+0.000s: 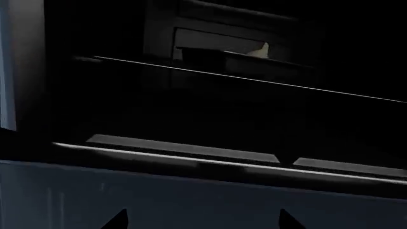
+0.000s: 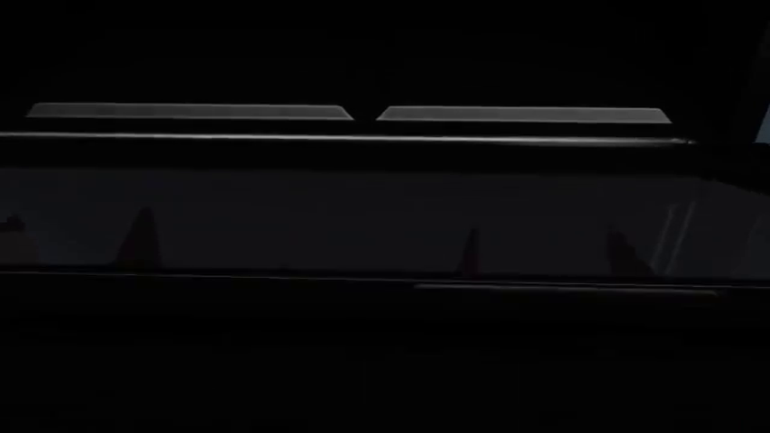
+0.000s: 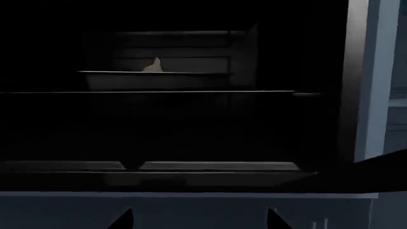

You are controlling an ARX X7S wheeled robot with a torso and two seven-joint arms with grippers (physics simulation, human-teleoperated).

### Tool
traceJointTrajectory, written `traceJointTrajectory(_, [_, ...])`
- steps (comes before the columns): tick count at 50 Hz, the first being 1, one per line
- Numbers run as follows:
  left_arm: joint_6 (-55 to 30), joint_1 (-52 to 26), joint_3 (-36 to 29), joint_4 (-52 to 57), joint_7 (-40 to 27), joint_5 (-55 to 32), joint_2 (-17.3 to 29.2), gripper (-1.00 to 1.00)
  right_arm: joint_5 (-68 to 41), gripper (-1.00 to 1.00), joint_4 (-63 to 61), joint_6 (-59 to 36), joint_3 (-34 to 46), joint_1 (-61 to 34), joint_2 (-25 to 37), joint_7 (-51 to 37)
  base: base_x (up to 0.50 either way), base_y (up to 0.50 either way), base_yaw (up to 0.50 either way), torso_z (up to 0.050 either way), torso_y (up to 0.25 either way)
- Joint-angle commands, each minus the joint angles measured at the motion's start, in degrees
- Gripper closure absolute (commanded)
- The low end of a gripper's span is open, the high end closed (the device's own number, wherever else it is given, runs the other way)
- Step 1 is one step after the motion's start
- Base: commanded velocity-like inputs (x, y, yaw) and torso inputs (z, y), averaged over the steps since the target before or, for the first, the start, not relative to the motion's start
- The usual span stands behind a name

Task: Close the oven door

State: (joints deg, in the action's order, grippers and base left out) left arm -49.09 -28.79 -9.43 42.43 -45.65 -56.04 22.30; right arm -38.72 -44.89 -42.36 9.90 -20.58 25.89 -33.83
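The oven door [image 2: 361,207] is down and open, a wide glossy black slab across the head view, with its thin bar handle [image 2: 565,289] along the near edge. In both wrist views the dark blue-grey cabinet front fills the strip below the open, unlit oven cavity. My left gripper [image 1: 203,220] and my right gripper [image 3: 200,220] are both open, with only the dark fingertips [image 1: 119,219] [image 3: 125,218] showing, wide apart against the cabinet front with nothing between them. Faint pointed shapes [image 2: 144,239] [image 2: 472,251] show in the door's gloss.
Inside the cavity a thin wire rack [image 3: 146,91] [image 1: 254,81] spans the width, and a shallow tray [image 3: 152,78] with a pale object [image 3: 154,66] sits deeper in. Two pale strips [image 2: 193,111] line the cavity's front lip. Blue-grey cabinet sides [image 3: 369,81] [image 1: 9,62] flank the oven.
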Motion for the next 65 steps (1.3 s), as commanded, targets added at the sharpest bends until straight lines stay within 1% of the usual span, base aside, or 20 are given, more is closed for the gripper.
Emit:
traceJointTrajectory(1, [-12.55, -18.91, 2.58, -0.57, -10.62, -16.80, -1.32, -1.00, -11.91, -1.00, -4.02, -14.85, -2.97, -16.69, -0.07, -5.63, 0.00, 0.00, 0.00, 0.000, 0.000])
traceJointTrajectory(4, [-14.23, -24.02, 2.40, -3.27, -12.83, -18.87, -2.07, -1.00, -15.64, -1.00, -2.78, -19.88, -3.18, -24.01, -0.88, -8.00, 0.00, 0.00, 0.00, 0.000, 0.000])
traceJointTrajectory(8, [-15.02, -27.56, 1.75, -5.35, -13.69, -19.76, -2.97, -1.00, -18.12, -1.00, -2.18, -21.66, -4.44, -26.98, -0.79, -8.82, 0.00, 0.00, 0.00, 0.000, 0.004])
traceJointTrajectory(13, [-15.98, -32.37, -0.31, -9.84, -11.86, -18.67, -3.80, -1.00, -21.42, -1.00, 0.68, -24.04, -6.32, -32.03, -0.06, -8.98, 0.00, 0.00, 0.00, 0.000, 0.000])
traceJointTrajectory(18, [-17.04, -40.69, -3.98, -17.20, -8.69, -14.59, -4.81, -1.00, -20.34, -1.00, 6.16, -25.18, -4.56, -39.34, 0.84, -6.86, 0.00, 0.00, 0.00, 0.000, 0.000])
traceJointTrajectory(21, [-16.85, -43.67, -6.93, -19.99, -7.04, -10.92, -5.09, -1.00, -18.84, -1.00, 9.64, -24.63, -3.33, -42.47, 0.82, -5.15, 0.00, 0.00, 0.00, 0.000, 0.000])
traceJointTrajectory(23, [-15.21, -45.58, -9.34, -23.38, -4.27, -7.45, -5.64, -1.00, -15.74, -1.00, 13.40, -23.37, -0.63, -45.24, 1.07, -2.89, 0.00, 0.00, 0.00, 0.000, 0.000])
traceJointTrajectory(25, [-13.13, -47.36, -11.21, -27.99, -1.77, -4.05, -6.32, -1.00, -13.66, -1.00, 16.80, -21.83, 0.65, -47.63, 0.96, -1.04, 0.00, 0.00, 0.00, 0.000, 0.000])
traceJointTrajectory(28, [-9.55, -50.74, -11.16, -37.69, 2.83, -1.86, -8.44, -1.00, -10.78, -1.00, 23.20, -19.28, 2.80, -51.04, 0.03, 2.03, 0.00, 0.00, 0.00, 0.000, 0.000])
traceJointTrajectory(30, [-8.04, -55.61, -13.72, -43.42, 5.70, 1.69, -9.28, -1.00, -7.42, -1.00, 29.89, -16.08, 5.39, -53.81, -0.75, 5.46, 0.00, 0.00, 0.00, 0.000, 0.000])
traceJointTrajectory(34, [-5.13, -61.49, -15.09, -54.10, 10.67, 4.46, -11.35, -1.00, -3.10, -1.00, 39.36, -12.58, 9.00, -58.81, -2.13, 9.47, 0.00, 0.00, 0.00, 0.000, 0.000])
traceJointTrajectory(42, [1.11, -68.58, -19.47, -69.42, 16.83, 10.89, -14.78, -1.00, 2.35, -1.00, 52.38, -7.86, 14.29, -66.99, -5.15, 15.02, 0.00, 0.00, 0.00, 0.000, 0.000])
traceJointTrajectory(47, [7.34, -74.96, -20.57, -84.73, 22.71, 13.99, -18.58, -1.00, 5.71, -1.00, 66.59, -1.91, 16.17, -73.42, -8.48, 20.01, 0.00, 0.00, 0.00, 0.000, 0.000])
traceJointTrajectory(50, [13.71, -80.39, -22.52, -98.58, 27.62, 16.48, -22.02, -1.00, 7.95, -1.00, 77.04, 2.79, 17.51, -77.55, -11.35, 23.40, 0.00, 0.00, 0.00, 0.000, 0.000])
traceJointTrajectory(52, [18.96, -84.15, -32.63, -106.22, 28.15, 6.71, -22.28, -1.00, 10.67, -1.00, 87.62, 7.97, 19.47, -81.15, -14.34, 26.61, 0.00, 0.00, 0.00, 0.000, 0.000])
traceJointTrajectory(55, [24.28, -86.88, -48.55, -111.07, 28.01, -7.19, -22.29, -1.00, 13.77, -1.00, 102.30, 15.31, 21.53, -86.16, -18.50, 30.63, 0.00, 0.00, 0.00, 0.000, 0.000])
traceJointTrajectory(58, [26.05, -87.83, -60.09, -113.46, 27.68, -17.88, -22.29, -1.00, 14.97, -1.00, 119.71, 23.57, 21.09, -92.15, -23.24, 35.13, 0.00, 0.00, 0.00, 0.000, 0.000])
traceJointTrajectory(61, [27.00, -88.21, -68.26, -114.22, 27.68, -25.05, -22.29, -1.00, 17.68, -1.00, 119.86, 21.24, 18.90, -91.83, -23.69, 35.32, 0.02, 0.00, 0.00, 0.000, 0.000])
traceJointTrajectory(63, [29.59, -88.33, -71.19, -114.74, 29.28, -28.85, -22.29, -1.00, 20.11, -1.00, 119.87, 20.49, 15.69, -90.93, -23.76, 34.66, 0.03, 0.00, -0.01, 0.000, -0.013])
traceJointTrajectory(65, [29.06, -88.10, -74.15, -115.03, 29.24, -31.58, -22.29, -1.00, 23.20, -1.00, 119.87, 19.98, 12.82, -90.32, -24.25, 34.41, 0.09, 0.00, 0.00, 0.015, -0.021])
